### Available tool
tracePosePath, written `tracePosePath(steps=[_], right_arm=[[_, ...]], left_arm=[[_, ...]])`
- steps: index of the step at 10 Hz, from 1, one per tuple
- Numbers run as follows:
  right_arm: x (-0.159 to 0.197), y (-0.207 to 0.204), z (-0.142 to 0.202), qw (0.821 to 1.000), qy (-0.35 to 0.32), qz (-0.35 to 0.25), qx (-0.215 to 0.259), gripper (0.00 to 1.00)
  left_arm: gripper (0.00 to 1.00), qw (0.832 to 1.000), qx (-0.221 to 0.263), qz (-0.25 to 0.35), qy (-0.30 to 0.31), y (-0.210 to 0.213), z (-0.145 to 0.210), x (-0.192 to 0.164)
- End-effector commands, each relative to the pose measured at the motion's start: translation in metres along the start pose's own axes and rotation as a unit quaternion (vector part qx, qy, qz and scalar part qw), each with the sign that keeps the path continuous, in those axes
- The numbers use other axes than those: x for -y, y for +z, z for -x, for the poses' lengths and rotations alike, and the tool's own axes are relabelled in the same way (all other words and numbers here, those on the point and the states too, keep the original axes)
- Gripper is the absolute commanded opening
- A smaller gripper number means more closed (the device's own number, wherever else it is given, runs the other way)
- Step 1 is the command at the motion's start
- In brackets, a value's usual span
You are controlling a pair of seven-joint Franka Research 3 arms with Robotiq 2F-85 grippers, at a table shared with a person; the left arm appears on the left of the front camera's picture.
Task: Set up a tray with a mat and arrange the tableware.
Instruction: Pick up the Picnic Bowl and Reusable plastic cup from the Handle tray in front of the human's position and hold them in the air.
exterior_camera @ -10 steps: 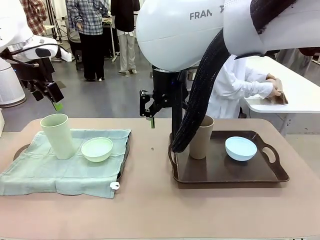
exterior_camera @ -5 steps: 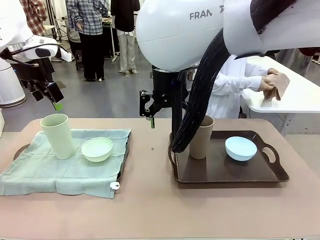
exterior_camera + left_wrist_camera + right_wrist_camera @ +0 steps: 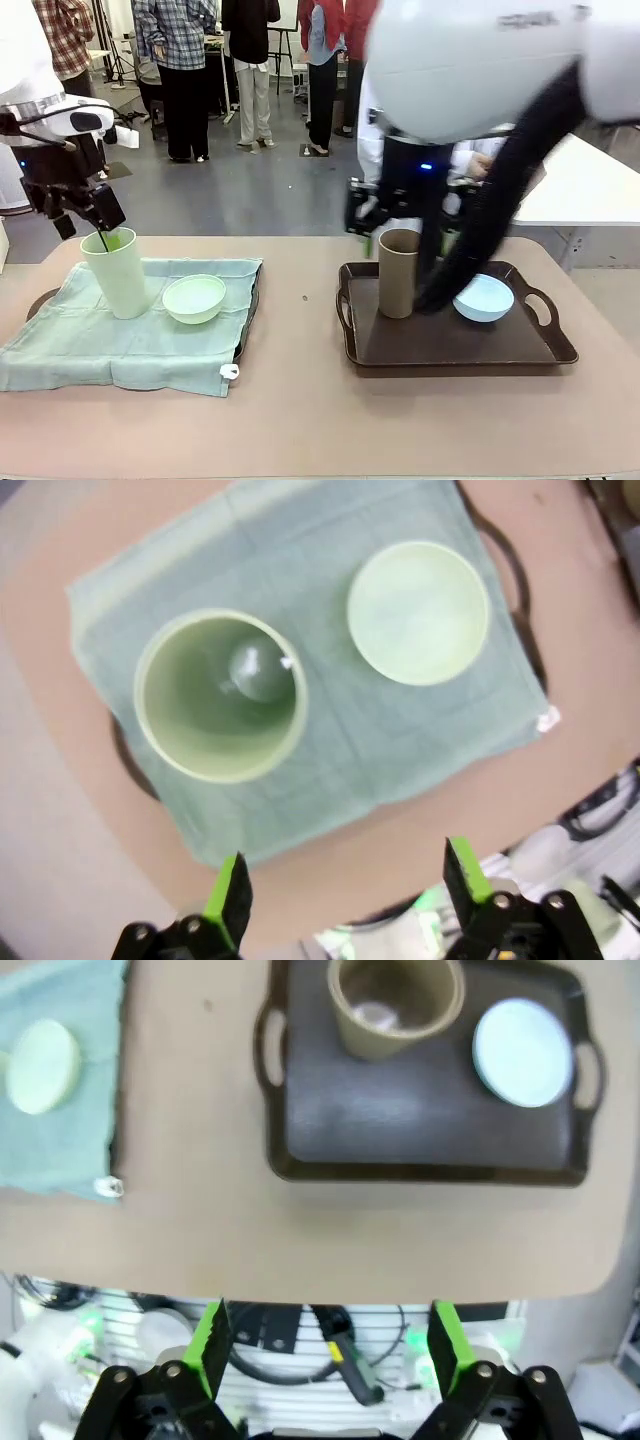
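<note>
A pale green cup and a pale green bowl stand on a green mat that covers a dark tray at the table's left. My left gripper hangs open just above that cup's rim; from the left wrist the cup lies ahead of the gripper, with the bowl beside it. On the bare brown tray at the right stand a brown cup and a light blue bowl. My right gripper hovers open on the near side of the brown cup, high over that tray.
A person in white is partly hidden behind my right arm, beside a white side table. Bare tabletop runs between the two trays and along the front edge. Several people stand far off.
My right arm has swung to the right, carrying its gripper from the table's middle to above the brown tray. My left gripper has dropped closer to the pale green cup.
</note>
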State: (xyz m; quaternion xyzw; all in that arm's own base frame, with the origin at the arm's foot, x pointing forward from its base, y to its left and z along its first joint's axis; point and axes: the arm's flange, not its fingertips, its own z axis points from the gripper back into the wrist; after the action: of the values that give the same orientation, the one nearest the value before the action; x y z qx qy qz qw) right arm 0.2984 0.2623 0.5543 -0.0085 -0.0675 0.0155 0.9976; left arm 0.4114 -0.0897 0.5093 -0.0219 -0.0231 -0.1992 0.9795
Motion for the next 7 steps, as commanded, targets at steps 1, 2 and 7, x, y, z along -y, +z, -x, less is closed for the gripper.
tracePosePath(steps=[1, 2, 7], right_arm=[[0.052, -0.007, 0.018, 0.999, 0.019, -0.03, -0.016, 1.0], [0.069, -0.008, 0.015, 0.999, -0.019, -0.02, -0.033, 1.0], [0.105, -0.008, 0.018, 0.993, 0.036, -0.114, 0.007, 1.0]], left_arm=[[1.0, 0.999, 0.012, -0.006, 0.035, 0.008, 0.016, 0.031], [1.0, 0.998, 0.034, -0.006, 0.049, 0.008, 0.022, 0.042], [1.0, 0.996, 0.036, 0.086, -0.001, 0.017, 0.012, -0.005]])
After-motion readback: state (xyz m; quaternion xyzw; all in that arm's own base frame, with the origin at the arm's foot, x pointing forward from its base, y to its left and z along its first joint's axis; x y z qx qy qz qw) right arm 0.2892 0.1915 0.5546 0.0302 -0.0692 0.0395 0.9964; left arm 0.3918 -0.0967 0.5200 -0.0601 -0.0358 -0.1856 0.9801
